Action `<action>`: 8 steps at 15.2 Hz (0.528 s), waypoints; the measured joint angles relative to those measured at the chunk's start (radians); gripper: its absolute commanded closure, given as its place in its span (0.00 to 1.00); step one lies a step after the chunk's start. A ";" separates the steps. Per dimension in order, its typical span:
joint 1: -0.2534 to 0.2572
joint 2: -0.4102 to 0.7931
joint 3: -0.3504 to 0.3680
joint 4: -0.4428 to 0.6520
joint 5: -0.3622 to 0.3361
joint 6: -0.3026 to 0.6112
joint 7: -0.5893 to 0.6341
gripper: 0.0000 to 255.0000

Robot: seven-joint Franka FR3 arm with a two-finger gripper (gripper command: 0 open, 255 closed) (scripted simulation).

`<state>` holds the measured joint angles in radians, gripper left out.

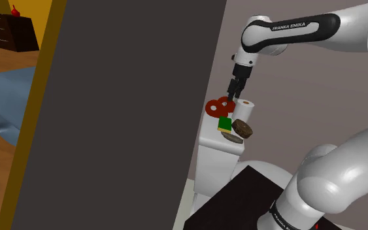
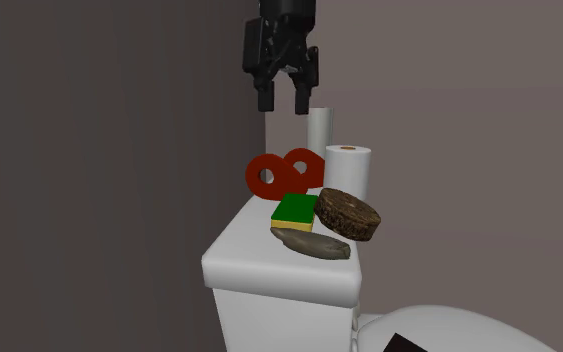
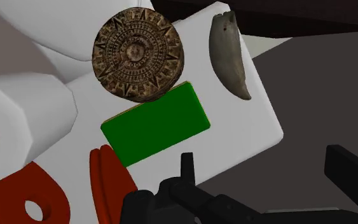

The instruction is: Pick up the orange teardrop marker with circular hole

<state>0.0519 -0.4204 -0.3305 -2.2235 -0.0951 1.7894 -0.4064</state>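
Note:
Two red-orange flat markers with round holes stand on edge side by side at the back of a white toilet tank lid (image 2: 237, 262). One marker (image 2: 265, 176) is nearer the wall, the other (image 2: 306, 167) is beside the paper roll. In the wrist view one marker (image 3: 12, 197) shows its face with a small round hole, and the other (image 3: 107, 181) is seen edge-on. My black gripper (image 2: 283, 102) hangs open a short way above them, touching neither. It also appears in the shoulder view (image 1: 236, 89) and the wrist view (image 3: 263, 167), with nothing between its fingers.
Sharing the lid are a green sponge (image 2: 296, 209), a brown carved disc (image 2: 349, 213), a grey stone-like piece (image 2: 311, 243) and a white paper roll (image 2: 349, 168), with a second roll (image 2: 319, 128) behind. A dark wall (image 1: 130, 111) stands close alongside. The toilet bowl (image 2: 449, 330) lies below.

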 measured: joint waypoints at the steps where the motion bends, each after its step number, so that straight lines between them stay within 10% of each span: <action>1: 0.000 0.024 -0.019 0.005 -0.004 0.017 -0.040 0.00; 8: 0.019 0.307 -0.119 0.189 0.049 0.091 -0.306 0.00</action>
<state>0.0710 -0.1134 -0.4491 -2.0348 -0.0457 1.8804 -0.7124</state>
